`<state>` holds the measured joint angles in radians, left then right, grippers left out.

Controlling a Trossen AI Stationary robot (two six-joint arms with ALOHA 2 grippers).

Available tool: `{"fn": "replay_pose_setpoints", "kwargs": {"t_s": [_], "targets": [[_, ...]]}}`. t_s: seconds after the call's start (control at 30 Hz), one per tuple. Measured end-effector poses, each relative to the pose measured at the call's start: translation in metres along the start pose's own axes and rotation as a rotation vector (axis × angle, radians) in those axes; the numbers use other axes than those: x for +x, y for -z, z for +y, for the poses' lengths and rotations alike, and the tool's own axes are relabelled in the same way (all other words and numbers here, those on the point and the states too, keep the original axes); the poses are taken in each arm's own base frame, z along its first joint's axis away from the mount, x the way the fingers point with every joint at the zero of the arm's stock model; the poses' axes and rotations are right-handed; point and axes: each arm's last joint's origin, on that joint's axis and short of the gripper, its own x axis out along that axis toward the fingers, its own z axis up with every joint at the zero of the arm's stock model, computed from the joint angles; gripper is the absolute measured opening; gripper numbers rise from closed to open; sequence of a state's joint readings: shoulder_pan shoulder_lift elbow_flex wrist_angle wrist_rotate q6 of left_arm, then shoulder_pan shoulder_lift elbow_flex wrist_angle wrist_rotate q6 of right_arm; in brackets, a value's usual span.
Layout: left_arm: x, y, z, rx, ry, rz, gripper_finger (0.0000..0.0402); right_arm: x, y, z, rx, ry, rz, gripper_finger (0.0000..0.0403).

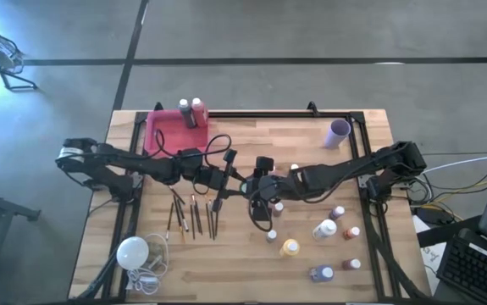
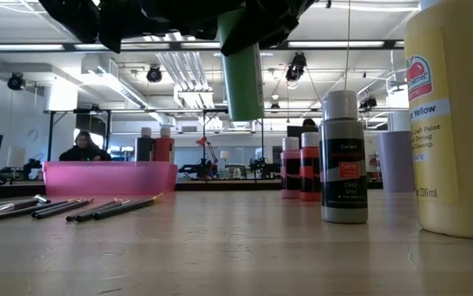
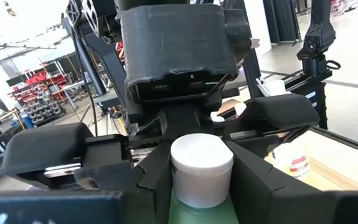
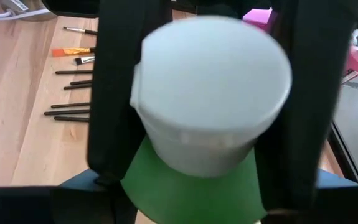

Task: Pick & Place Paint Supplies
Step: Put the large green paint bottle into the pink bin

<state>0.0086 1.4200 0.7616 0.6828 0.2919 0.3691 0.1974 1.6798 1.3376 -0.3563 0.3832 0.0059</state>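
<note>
A: Left tool (image 1: 236, 180) and right tool (image 1: 256, 182) meet over mid-tabletop, tip to tip. What's between them?

B: A green bottle (image 2: 243, 76) with a white cap (image 3: 201, 168), up in the air. The left tool's fingers (image 3: 253, 180) close on it just under the cap.

A: And the right tool?

B: Its fingers (image 4: 113, 93) flank the cap on both sides; whether they press it or stand just clear, I cannot tell.

A: Below them?

B: Bare tabletop (image 1: 235, 254). Brushes (image 1: 194, 217) lie in a row on the left arm's side. Small bottles (image 1: 326, 229) stand scattered on the right arm's side, a yellow one (image 1: 290, 247) among them.

A: Farther out?

B: A pink tray (image 1: 168, 135) at the far edge with two bottles (image 1: 190, 110) standing at its far right corner, a purple cup (image 1: 339, 132) near the far right corner, a white bulb (image 1: 132, 252) with a cord at the near left.
</note>
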Motion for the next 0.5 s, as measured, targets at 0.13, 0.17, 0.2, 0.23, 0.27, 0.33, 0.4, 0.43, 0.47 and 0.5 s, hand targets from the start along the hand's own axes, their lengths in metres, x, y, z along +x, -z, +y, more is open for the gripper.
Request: {"fn": "replay_pose_setpoints", "kwargs": {"t_s": [0.13,0.17,0.2,0.23,0.27,0.33,0.4,0.43,0.47,0.5], "targets": [[0.000,0.004,-0.001,-0.009,-0.001,0.030,0.0126,-0.002,0.000,0.000,0.019,0.000,0.000,0.0268],[0.000,0.004,-0.001,-0.009,-0.002,0.033,0.0126,-0.002,0.000,-0.001,0.020,0.001,0.001,0.0276],[0.000,0.004,-0.001,-0.010,-0.005,0.037,0.0126,-0.002,0.000,-0.001,0.020,0.001,0.002,0.0285],[0.000,0.004,-0.001,-0.009,-0.014,0.044,0.0126,-0.002,0.000,-0.001,0.016,0.005,0.011,0.0294],[-0.001,0.005,-0.001,-0.006,-0.025,0.057,0.0126,-0.003,0.001,-0.002,0.010,0.006,0.028,0.0302],[-0.003,0.005,-0.001,0.004,-0.042,0.090,0.0127,-0.006,0.003,-0.003,0.016,0.009,0.066,0.0317],[-0.007,0.001,0.001,0.011,-0.070,0.113,0.0127,-0.010,0.005,-0.005,0.037,0.014,0.098,0.0328],[-0.010,-0.002,0.002,0.011,-0.086,0.121,0.0127,-0.012,0.007,-0.005,0.044,0.018,0.118,0.0332],[-0.013,-0.006,0.003,0.013,-0.107,0.128,0.0127,-0.014,0.007,-0.006,0.053,0.020,0.130,0.0336],[-0.017,-0.009,0.004,0.015,-0.129,0.145,0.0127,-0.017,0.008,-0.007,0.062,0.022,0.137,0.0340]]}}
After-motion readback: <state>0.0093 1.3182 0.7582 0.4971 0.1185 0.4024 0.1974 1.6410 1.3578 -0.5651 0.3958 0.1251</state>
